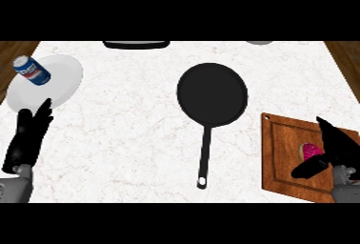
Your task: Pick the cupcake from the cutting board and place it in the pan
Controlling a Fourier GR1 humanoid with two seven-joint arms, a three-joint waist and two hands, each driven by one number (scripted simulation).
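Cupcake (pixel 311 151) sits on the board (pixel 281 157) at the far right of the tabletop (pixel 141 143), pink top showing, partly hidden by the right hand (pixel 330 155). That hand is right on it: fingers up over the far side, thumb low on the near side, cupcake in the gap between. Fingers look spread, not yet curled round it, so open w/ nothing held yet; contact can't be told.

Key relation: cupcake is right at the right hand; pan (pixel 212 94) lies to the left and further away, mid-tabletop, handle running back toward the robot. So the carry goes left and away, clear of the handle, to drop into the round part.

Left hand (pixel 26 138) rests far left, fingers straight and up, well apart from both; right arm is the one for the job.

Plate (pixel 45 83) w/ a can (pixel 32 70) sits far left, out of the way.
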